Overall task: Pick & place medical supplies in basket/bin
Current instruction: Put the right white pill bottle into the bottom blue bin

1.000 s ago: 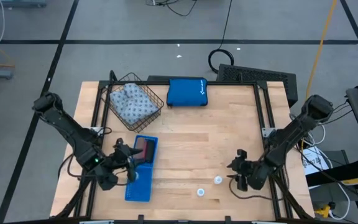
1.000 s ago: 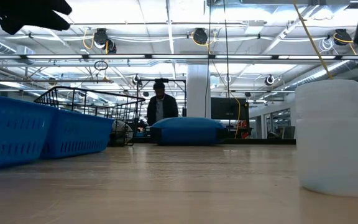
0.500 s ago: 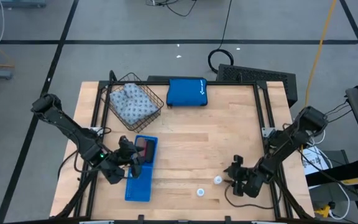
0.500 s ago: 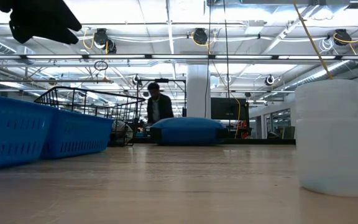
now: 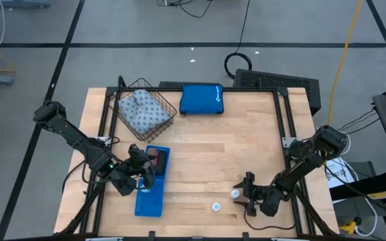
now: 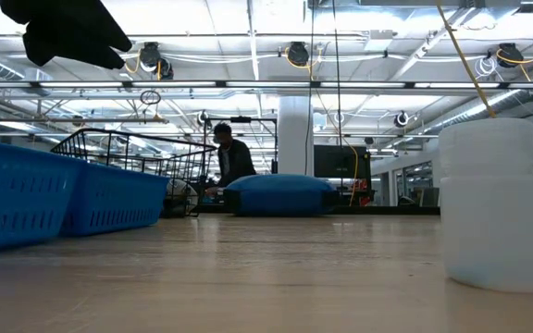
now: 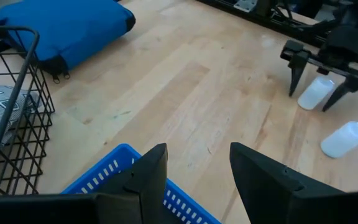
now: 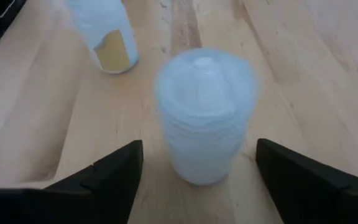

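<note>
White plastic bottle [image 8: 205, 115] stands upright on the desk [image 5: 206, 154], between the wide-spread fingers of the right tool [image 5: 248, 195], not gripped. A second white bottle [image 5: 216, 207] stands just beside it. The fabric pack [image 5: 141, 112] lies in the wire basket [image 5: 169, 109] at the desk's far left. The blue tray [image 5: 149, 204] holds a dark roll [image 5: 155, 159] in its far compartment. The left tool [image 5: 142, 175] hovers over this tray, fingers partly apart and empty. A blue pouch [image 5: 202, 98] lies beside the basket.
</note>
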`<state>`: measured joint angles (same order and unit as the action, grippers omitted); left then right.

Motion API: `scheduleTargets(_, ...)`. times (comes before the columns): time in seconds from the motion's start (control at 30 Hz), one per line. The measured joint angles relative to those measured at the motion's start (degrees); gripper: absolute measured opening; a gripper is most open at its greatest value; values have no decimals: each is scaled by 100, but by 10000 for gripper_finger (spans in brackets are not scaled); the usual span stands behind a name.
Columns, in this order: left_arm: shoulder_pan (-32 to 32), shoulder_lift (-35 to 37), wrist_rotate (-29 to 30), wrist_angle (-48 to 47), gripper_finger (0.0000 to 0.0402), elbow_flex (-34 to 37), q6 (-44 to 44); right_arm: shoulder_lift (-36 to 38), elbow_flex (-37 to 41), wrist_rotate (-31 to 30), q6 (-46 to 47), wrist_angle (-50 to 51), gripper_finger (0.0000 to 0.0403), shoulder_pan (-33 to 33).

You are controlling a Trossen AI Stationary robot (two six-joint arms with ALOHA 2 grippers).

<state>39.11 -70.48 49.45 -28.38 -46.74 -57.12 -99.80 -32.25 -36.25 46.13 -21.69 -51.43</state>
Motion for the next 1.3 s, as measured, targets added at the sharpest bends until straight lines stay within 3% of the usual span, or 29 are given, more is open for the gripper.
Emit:
scheduleTargets(0.2, -15, 0, -30, 9, 182, 0, -11, -115, 0, -157, -505, -174, 292, -1)
scheduleTargets(0.73, -15, 0, -29, 140, 182, 2, -7, -131, 1, -230, -764, -440, 166, 7)
scheduleTargets(0.97, -193, 0, -7, 585, 182, 2, 111, -134, 11, -713, -1449, -1237, 136, 174)
scheduleTargets(1.13, -602, -1, -784, 1729, 182, 3, 1140, -129, 10, -675, -1875, -1847, 155, 671)
scheduleTargets(1.3, -1170, -95, -2174, 2719, 189, -113, 2137, -80, -46, 401, -2333, -2012, 146, 1461)
